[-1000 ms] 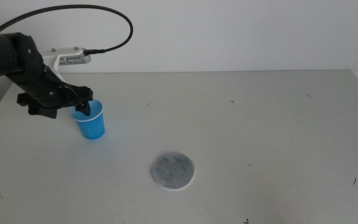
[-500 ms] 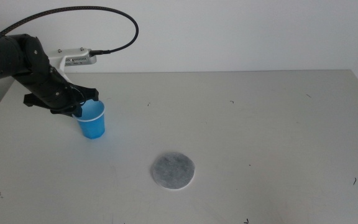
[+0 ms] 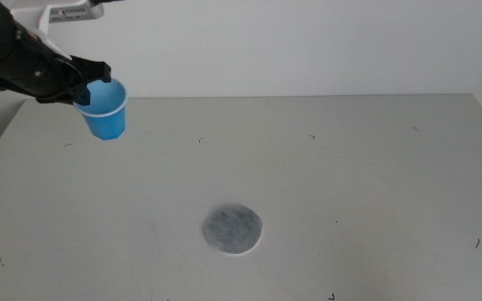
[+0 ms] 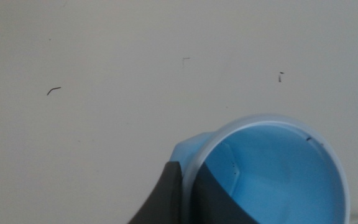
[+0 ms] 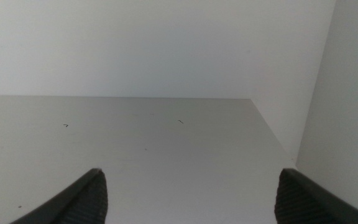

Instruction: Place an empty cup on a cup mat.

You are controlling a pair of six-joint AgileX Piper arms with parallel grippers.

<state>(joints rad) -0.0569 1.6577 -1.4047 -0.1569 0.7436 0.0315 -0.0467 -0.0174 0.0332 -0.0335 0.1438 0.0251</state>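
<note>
Left gripper (image 3: 89,84) clamps the white rim of the tapered blue cup (image 3: 104,110), held clear of the matte table (image 3: 350,167). Flat, round, grey speckled cup mat (image 3: 233,229) lies well apart. Right gripper (image 5: 188,193) out of the middle view, jaws spread.

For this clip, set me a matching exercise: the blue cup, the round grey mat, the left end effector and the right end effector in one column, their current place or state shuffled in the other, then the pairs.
Things
1. small bright blue tapered paper-like cup
2. flat round grey speckled cup mat
3. left end effector
4. right end effector

States
A. jaws wide apart, holding nothing
B. lying bare on the table's near middle
C. held off the table at far left
D. shut on a rim, one jaw inside

Pairs: 1-C, 2-B, 3-D, 4-A
</note>
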